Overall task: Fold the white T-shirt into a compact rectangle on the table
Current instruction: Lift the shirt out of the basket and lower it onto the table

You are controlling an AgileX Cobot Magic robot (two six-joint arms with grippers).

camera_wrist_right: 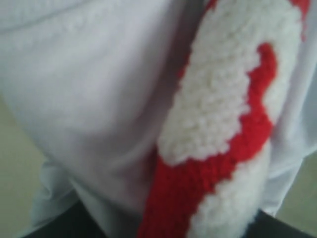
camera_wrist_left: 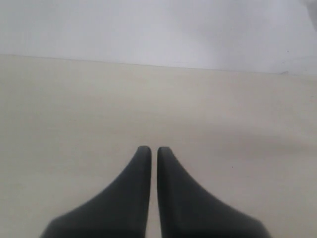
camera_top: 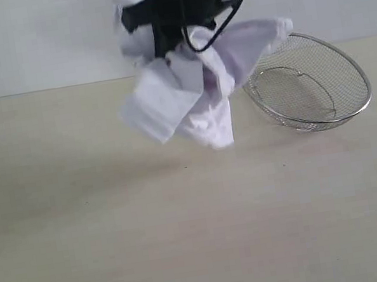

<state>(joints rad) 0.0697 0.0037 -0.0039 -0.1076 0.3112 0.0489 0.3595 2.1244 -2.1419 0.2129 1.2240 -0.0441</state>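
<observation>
The white T-shirt is off the desk. It hangs in a crumpled bunch from the black arm at the top middle of the exterior view. Its lowest fold dangles above the far middle of the desk and casts a faint shadow on the surface to the left. 1 loose end of the cloth sticks out to the right, toward the upper rim of the silver wire-mesh basket. I cannot tell whether the cloth touches that rim.

The basket lies tipped at the far right of the desk, with its open mouth turned up and toward the right. A pale wall stands behind the desk's far edge.

In the right wrist view the shirt fills nearly the whole picture. Plain white fabric lies on 1 side, and the fuzzy red and white lettering runs up the other. The right gripper is clamped on the shirt. Its 2 dark fingers show only as corners at the picture's edge, with cloth packed between them.

The left gripper has its 2 fingers drawn together, with only a thin slit between the tips. It holds nothing and points over a bare stretch of desk toward the far wall. The exterior view does not show this gripper.
</observation>
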